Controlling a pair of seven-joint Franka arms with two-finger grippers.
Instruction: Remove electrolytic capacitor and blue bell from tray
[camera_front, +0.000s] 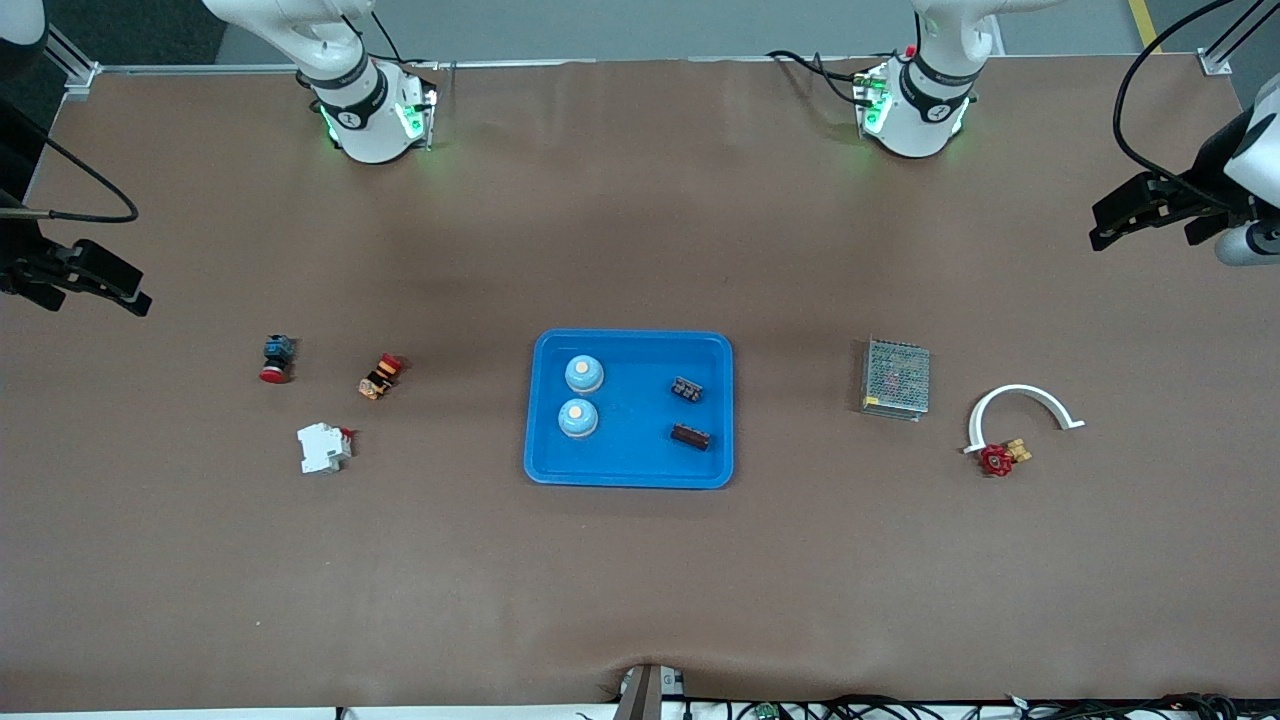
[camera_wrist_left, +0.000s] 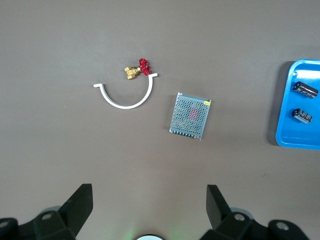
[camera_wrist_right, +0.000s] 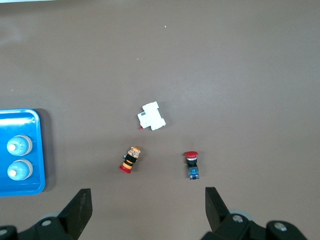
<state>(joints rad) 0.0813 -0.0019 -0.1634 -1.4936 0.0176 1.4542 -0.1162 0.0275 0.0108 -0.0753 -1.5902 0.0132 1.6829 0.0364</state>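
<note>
Resting in the blue tray (camera_front: 630, 470) at bench centre, front view: two bells (camera_front: 582, 375), two capacitors (camera_front: 686, 389). Left wrist view: left tool (camera_wrist_left: 150, 200) open, empty, over bare bench near a metal box (camera_wrist_left: 190, 116). Right wrist view: right tool (camera_wrist_right: 149, 202) open, empty, over bench near a red button (camera_wrist_right: 192, 164).

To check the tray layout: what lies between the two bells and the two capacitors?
Only bare tray floor separates the bells from the capacitors, per the front view.
</note>
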